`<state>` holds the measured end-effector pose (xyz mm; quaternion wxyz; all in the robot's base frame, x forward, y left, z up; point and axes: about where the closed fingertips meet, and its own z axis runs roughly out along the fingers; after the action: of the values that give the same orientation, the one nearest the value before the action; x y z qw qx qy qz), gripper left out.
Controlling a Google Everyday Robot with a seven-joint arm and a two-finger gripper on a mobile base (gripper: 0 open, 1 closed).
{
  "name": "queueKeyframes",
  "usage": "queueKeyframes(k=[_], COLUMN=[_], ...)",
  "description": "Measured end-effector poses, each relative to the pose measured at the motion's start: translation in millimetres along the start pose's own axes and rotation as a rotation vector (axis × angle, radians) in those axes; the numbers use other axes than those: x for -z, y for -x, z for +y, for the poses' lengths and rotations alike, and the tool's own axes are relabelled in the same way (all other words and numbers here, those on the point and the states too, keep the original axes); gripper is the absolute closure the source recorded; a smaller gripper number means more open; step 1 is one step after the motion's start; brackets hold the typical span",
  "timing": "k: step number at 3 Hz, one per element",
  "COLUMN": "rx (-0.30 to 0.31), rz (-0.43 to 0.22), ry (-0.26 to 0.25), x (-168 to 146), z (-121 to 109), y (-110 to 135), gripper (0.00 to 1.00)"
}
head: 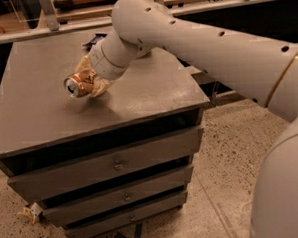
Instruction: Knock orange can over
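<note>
The orange can (78, 85) lies tipped on its side over the left middle of the grey cabinet top (34, 117), its silver pull-tab end facing left towards the camera. My gripper (89, 79) reaches in from the right on the white arm. Its tan fingers (100, 86) sit on either side of the can and are opening to let it go. The can's far end is hidden between the fingers. A shadow lies on the top just below the can.
A small dark object (92, 42) lies at the back of the cabinet top behind the wrist. The cabinet has three drawers (116, 165) at the front. A rail (48, 16) runs behind. A scrap (31, 212) lies on the speckled floor at lower left.
</note>
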<state>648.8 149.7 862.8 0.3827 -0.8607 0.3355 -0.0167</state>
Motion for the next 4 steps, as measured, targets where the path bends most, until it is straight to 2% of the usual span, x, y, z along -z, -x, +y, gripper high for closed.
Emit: queueKeyframes(k=[1,4], rx=[-0.012,-0.014], rz=[-0.007,-0.007], ry=[0.006,0.006], x=[-0.8,4.4], z=[0.9,-3.9], y=[-1.4,0.0], gripper=[0.0,0.0])
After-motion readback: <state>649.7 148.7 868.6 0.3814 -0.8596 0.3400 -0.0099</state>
